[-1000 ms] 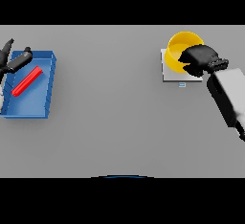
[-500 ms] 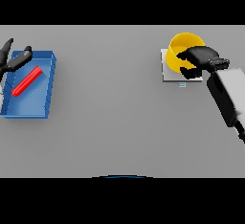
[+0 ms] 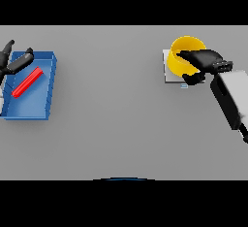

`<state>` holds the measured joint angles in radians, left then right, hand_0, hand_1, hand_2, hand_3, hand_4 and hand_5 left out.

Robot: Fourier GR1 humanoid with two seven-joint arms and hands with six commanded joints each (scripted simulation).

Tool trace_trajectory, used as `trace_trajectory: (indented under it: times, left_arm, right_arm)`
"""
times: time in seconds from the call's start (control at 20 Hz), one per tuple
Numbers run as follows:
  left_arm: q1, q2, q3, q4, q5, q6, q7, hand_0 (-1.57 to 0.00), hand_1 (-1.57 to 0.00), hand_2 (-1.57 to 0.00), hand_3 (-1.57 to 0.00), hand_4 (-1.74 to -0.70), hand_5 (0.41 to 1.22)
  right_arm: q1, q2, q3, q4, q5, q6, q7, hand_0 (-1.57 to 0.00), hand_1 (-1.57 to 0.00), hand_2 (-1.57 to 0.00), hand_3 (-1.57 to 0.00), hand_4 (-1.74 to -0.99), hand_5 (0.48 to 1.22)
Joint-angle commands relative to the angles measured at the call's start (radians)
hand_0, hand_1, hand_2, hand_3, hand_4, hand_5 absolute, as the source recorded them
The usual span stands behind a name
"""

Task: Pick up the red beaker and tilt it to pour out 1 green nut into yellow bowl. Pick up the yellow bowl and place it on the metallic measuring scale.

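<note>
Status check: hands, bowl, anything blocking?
Right hand clamped on yellow bowl, bowl on scale. Left hand open over blue tray. Nothing blocking.

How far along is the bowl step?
Looks nearly done: the bowl sits over the scale, with the right robot hand curled on its rim. Left: letting go. The beaker lies in the blue tray beside the open left robot hand. Whether a nut is in the bowl can't be seen.

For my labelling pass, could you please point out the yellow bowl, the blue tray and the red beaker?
yellow bowl (image 3: 178,62): head view, on its left wall.
blue tray (image 3: 50,86): head view, on its right rim.
red beaker (image 3: 27,82): head view, mid-length of its body.
</note>
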<state>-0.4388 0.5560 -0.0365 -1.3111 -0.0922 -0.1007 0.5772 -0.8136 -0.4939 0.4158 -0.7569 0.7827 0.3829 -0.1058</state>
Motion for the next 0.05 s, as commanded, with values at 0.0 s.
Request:
trace_trajectory:
  times: [0.0]
  left_arm:
    - [-0.008, 0.002, 0.004, 0.007, 0.002, -0.002, 0.0, 0.0, 0.0, 0.0, 0.0, -0.83, 0.76]
  right_arm:
    - [-0.002, 0.005, -0.001, -0.002, -0.001, 0.004, 0.014, -0.06, -0.06, -0.05, -0.04, -1.39, 0.779]
